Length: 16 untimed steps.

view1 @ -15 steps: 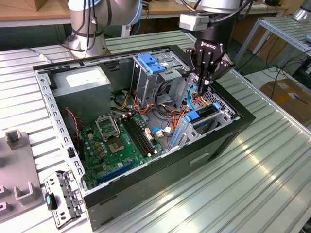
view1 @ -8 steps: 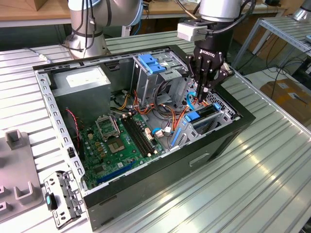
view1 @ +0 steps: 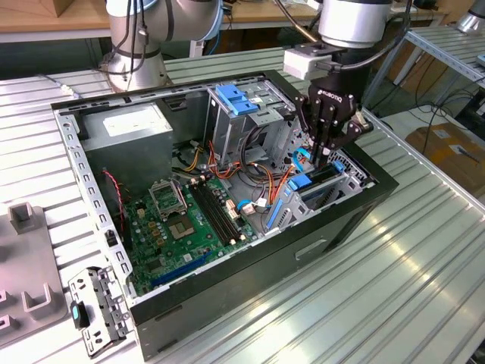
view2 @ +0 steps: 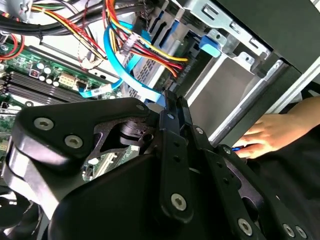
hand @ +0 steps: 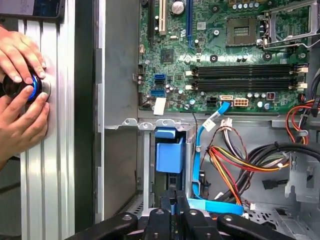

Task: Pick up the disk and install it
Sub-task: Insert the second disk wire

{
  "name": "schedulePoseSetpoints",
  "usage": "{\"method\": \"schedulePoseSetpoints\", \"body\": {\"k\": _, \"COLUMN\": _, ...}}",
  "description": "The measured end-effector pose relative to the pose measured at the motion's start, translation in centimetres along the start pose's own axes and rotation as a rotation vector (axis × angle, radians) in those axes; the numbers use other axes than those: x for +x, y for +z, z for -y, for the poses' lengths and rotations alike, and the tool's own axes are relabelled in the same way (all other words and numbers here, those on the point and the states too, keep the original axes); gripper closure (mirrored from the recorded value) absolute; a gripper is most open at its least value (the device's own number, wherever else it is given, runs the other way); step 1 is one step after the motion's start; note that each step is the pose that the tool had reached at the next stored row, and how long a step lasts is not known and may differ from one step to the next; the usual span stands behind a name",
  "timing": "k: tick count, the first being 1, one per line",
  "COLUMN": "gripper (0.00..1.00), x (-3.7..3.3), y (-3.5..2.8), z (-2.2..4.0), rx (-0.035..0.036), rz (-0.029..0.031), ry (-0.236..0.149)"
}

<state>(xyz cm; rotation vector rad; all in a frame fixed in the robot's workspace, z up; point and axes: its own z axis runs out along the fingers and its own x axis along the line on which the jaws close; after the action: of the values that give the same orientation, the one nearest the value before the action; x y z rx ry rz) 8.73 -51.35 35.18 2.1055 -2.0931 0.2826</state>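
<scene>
Work surface: ribbed aluminium table [view1: 424, 250], brightly lit.
Behind: wooden bench [view1: 45, 19].
Exterior view's right: cardboard box [view1: 451, 152] on floor.

Disk [view1: 317, 184] stands on edge, slotted down into the drive cage [view1: 345, 176] at the case's front corner. Blue side rail and dark top edge visible; blue rail tab [hand: 168, 152] seen inside cage in first wrist view.
</scene>
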Motion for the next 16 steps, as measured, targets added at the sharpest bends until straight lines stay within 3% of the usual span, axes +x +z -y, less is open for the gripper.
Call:
{"method": "schedulePoseSetpoints", "body": {"k": 1, "gripper": 0.84, "x": 0.16, "y": 0.06, "z": -0.01, "rx": 0.0016, "rz": 0.0082, "ry": 0.001}}
{"method": "schedulePoseSetpoints", "body": {"k": 2, "gripper": 0.84, "x": 0.29, "y": 0.10, "z": -0.03, "rx": 0.0036, "rz": 0.0264, "ry": 0.002}}
{"method": "schedulePoseSetpoints", "body": {"k": 4, "gripper": 0.84, "x": 0.39, "y": 0.13, "z": -0.03, "rx": 0.0059, "rz": 0.0530, "ry": 0.003}}
{"method": "schedulePoseSetpoints", "body": {"k": 5, "gripper": 0.84, "x": 0.56, "y": 0.17, "z": -0.02, "rx": 0.0081, "rz": 0.0801, "ry": 0.004}}
{"method": "schedulePoseSetpoints", "body": {"k": 6, "gripper": 0.84, "x": 0.79, "y": 0.24, "z": -0.02, "rx": 0.0097, "rz": 0.0979, "ry": 0.005}}
{"method": "schedulePoseSetpoints", "body": {"k": 7, "gripper": 0.84, "x": 0.96, "y": 0.31, "z": -0.03, "rx": 0.0102, "rz": 0.1059, "ry": 0.005}}
{"method": "schedulePoseSetpoints", "body": {"k": 10, "gripper": 0.84, "x": 1.43, "y": 0.47, "z": -0.02, "rx": 0.0103, "rz": 0.1211, "ry": 0.005}}
{"method": "schedulePoseSetpoints", "body": {"k": 16, "gripper": 0.84, "x": 2.09, "y": 0.74, "z": 0.07, "rx": 0.0102, "rz": 0.1348, "ry": 0.006}}
